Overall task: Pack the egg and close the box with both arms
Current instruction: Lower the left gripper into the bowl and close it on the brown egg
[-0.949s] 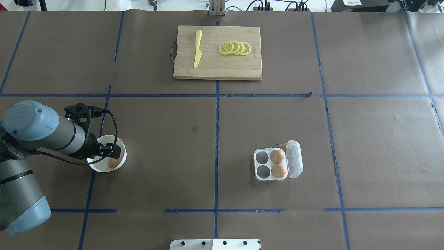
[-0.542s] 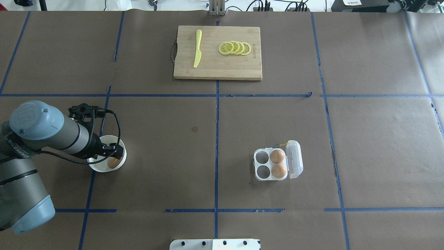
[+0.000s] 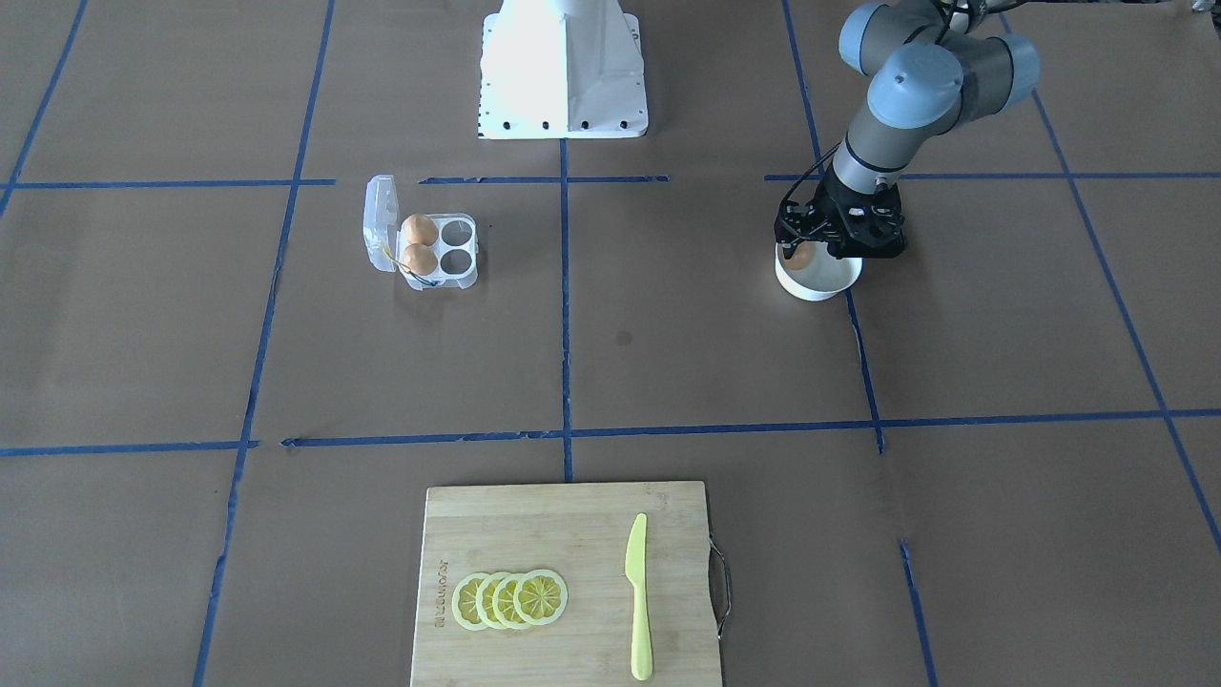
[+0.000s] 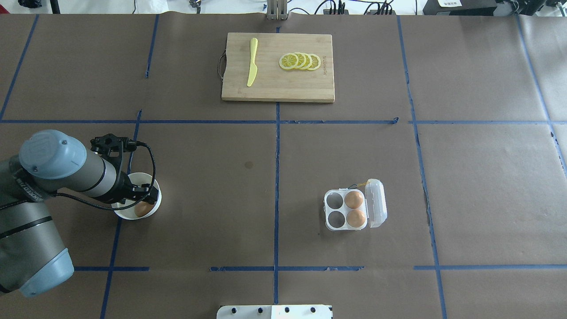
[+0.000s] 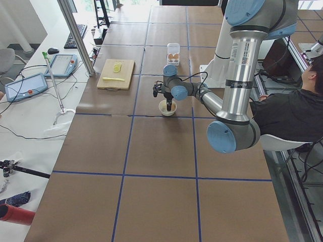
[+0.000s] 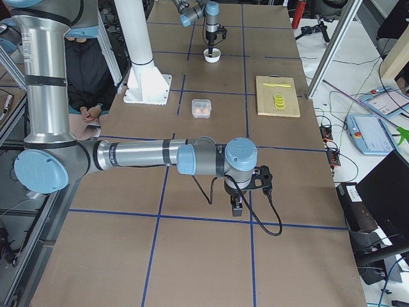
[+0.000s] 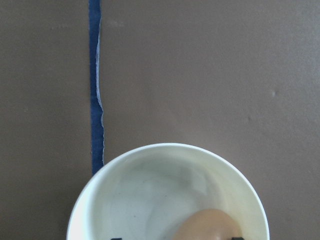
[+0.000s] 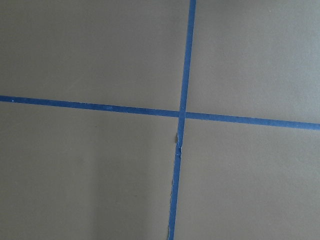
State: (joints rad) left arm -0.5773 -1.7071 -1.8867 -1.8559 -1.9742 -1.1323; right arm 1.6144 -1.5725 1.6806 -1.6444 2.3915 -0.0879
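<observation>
One orange-brown egg (image 4: pixel 142 210) lies in a round white bowl (image 4: pixel 125 214) at the near left. My left gripper (image 4: pixel 145 200) hangs straight down over the bowl, open, with a fingertip on either side of the egg (image 7: pixel 207 227) at the lower edge of the wrist view. The clear box (image 4: pixel 328 209) stands open right of centre with its lid (image 4: pixel 375 203) folded out to the right. Two eggs (image 4: pixel 353 199) (image 4: pixel 356 218) fill its right cells; the two left cells are empty. My right gripper (image 6: pixel 236 208) shows only in the exterior right view, far from the box; I cannot tell whether it is open or closed.
A wooden cutting board (image 4: pixel 283 88) with lemon slices (image 4: pixel 300 61) and a yellow knife (image 4: pixel 252 62) lies at the far middle. The robot's white base plate (image 3: pixel 563 105) stands at the near edge. A seated person (image 5: pixel 298 108) is beside the table.
The left arm has shifted slightly to the right and its gripper sits lower over the bowl, covering more of the egg. The box and its eggs have not moved.
</observation>
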